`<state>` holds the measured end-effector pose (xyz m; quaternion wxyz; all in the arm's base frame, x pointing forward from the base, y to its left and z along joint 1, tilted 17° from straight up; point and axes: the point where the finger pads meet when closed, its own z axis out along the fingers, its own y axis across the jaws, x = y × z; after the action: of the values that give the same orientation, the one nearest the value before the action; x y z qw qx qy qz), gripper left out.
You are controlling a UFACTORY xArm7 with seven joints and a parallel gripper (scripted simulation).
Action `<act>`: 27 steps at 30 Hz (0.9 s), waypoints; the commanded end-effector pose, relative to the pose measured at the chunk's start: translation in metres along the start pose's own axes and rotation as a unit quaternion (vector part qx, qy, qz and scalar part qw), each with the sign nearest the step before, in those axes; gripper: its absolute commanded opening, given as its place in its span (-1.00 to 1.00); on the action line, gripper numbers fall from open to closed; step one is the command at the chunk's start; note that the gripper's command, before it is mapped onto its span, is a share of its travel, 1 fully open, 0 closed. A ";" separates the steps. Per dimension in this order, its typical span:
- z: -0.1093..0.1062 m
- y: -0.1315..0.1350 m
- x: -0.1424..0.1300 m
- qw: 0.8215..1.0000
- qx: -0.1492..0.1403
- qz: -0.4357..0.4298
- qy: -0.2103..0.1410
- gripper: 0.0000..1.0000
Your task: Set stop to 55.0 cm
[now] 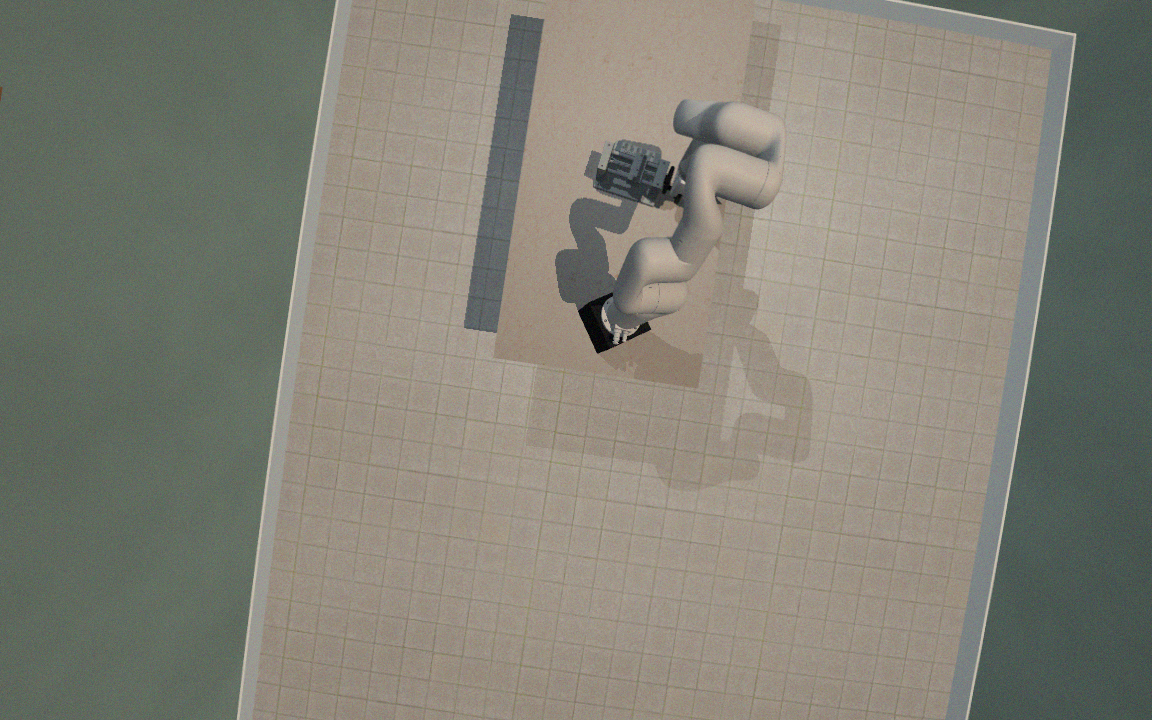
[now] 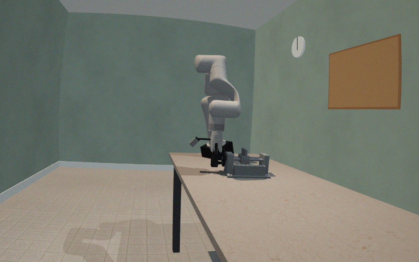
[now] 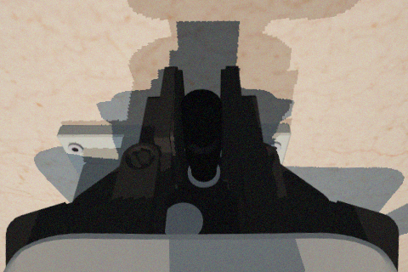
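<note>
A grey stop fixture [image 1: 627, 170] [image 2: 248, 166] stands on the table, with a sliding stop block [image 2: 244, 156] on its rails. Its black handwheel [image 2: 221, 159] is on the end that faces the arm. My gripper [image 2: 216, 159] [image 3: 202, 91] reaches down at that end and is shut on the handwheel's dark handle [image 3: 202, 131], which shows between the two fingers in the wrist view. The fixture's light base [image 3: 76, 138] shows beyond the wheel. The scale reading is not visible.
The table [image 2: 286, 211] runs along the right wall, with its near-left edge and a black leg [image 2: 176, 215] beside the fixture. The arm's black base [image 1: 602, 326] stands on the table behind the fixture. A cork board [image 2: 364, 73] and a clock [image 2: 298, 46] hang on the wall.
</note>
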<state>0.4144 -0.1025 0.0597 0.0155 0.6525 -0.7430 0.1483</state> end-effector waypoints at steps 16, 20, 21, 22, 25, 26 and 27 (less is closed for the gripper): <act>-0.027 0.018 0.000 1.000 0.000 0.000 0.000 -0.88; -0.036 0.017 0.000 1.000 0.000 0.000 0.000 -0.88; -0.038 0.016 0.000 1.000 0.000 0.000 0.000 -0.88; -0.040 0.015 0.000 1.000 0.000 0.000 0.000 -0.88; -0.044 0.012 0.000 1.000 0.000 0.000 0.000 -0.88; -0.044 0.012 0.000 1.000 0.000 0.000 0.000 -0.88; -0.045 0.011 0.000 1.000 0.000 0.000 0.000 -0.88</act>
<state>0.3929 -0.0912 0.0955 0.0172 0.6526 -0.7431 0.1472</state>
